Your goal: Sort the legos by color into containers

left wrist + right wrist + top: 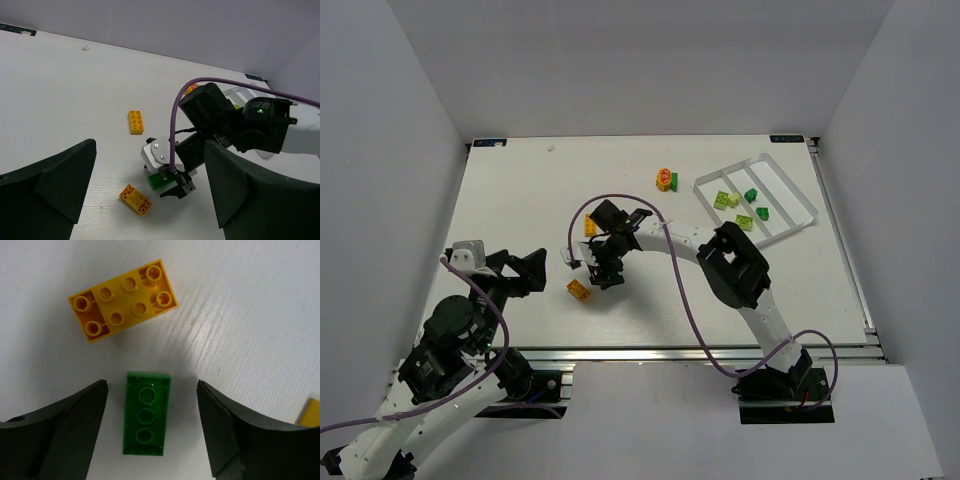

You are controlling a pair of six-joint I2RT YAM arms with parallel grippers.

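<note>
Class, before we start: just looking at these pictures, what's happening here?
The right gripper hangs open over a green brick, a finger on each side, not gripping it. An orange brick lies just beside. The left gripper sits open and empty. The clear tray holds some green and lime bricks.

At four o'clock in the right wrist view an orange brick [311,413] is cut by the edge, and overhead the right gripper [603,275] hides the green brick [146,415].
</note>
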